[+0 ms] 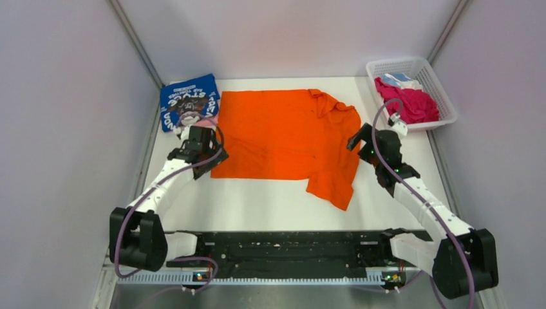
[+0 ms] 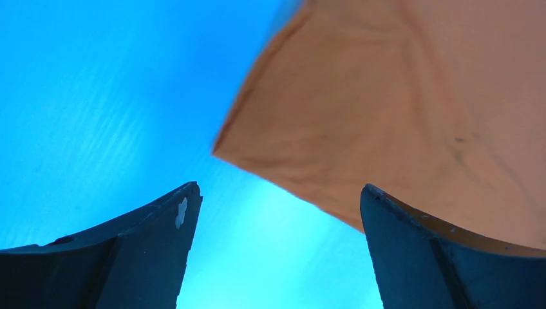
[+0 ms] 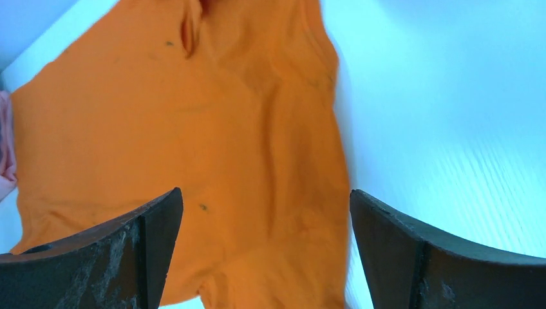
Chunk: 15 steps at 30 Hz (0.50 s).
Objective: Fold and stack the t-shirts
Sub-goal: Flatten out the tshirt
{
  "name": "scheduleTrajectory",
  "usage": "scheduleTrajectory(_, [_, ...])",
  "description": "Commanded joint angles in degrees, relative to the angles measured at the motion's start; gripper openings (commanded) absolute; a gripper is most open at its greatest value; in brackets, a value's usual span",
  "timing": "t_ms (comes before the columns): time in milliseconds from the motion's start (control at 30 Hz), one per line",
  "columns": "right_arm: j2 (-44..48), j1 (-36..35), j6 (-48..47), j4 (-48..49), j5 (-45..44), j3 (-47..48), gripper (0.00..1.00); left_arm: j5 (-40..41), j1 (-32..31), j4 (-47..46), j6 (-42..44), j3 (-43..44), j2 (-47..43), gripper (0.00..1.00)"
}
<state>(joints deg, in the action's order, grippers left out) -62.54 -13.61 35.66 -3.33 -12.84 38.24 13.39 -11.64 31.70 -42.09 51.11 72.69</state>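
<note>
On table, orange t-shirt lengthwise left-right, collar rightward, left end effector released, right end effector released.

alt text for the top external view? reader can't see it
An orange t-shirt lies spread on a white table, with the left arm reaching to its left edge and the right arm to its right edge. A folded blue printed t-shirt sits far left; a white basket far right holds magenta cloth and light-blue cloth.

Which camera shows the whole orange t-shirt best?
The top external view: the whole orange t-shirt shows there, lying on the table. The left wrist view shows only one corner; the right wrist view shows a large part, cut off at the edges.
</note>
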Motion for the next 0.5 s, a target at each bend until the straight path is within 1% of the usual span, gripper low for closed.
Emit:
scheduleTrajectory(0, [3.7, -0.1, 6.1, -5.2, -1.8, -3.7, 0.99, 1.4, 3.3, -1.3, -3.6, -6.0, 0.4, 0.95])
scheduleTrajectory(100, [4.5, -0.1, 5.2, -8.2, 0.1, -2.8, 0.99, 0.3, 4.4, -2.2, -4.3, -4.7, 3.8, 0.87])
scheduleTrajectory(233, [5.0, -0.2, 4.0, -12.0, 2.6, -2.1, 0.99, -1.0, 4.7, -1.6, -5.2, -2.1, 8.9, 0.79])
scheduleTrajectory(267, [5.2, -0.2, 3.5, -13.1, 2.6, -2.1, 0.99, -1.3, 4.7, -1.5, -5.8, -1.7, 10.0, 0.75])
scheduleTrajectory(400, [6.7, -0.2, 2.4, -16.9, 1.4, -2.3, 0.99, -1.5, 4.7, -1.3, -6.6, -1.5, 14.2, 0.7])
scheduleTrajectory(467, [7.4, -0.1, 1.8, -18.0, 1.4, -2.4, 0.99, -1.9, 4.7, -1.6, -6.5, -1.2, 16.1, 0.66])
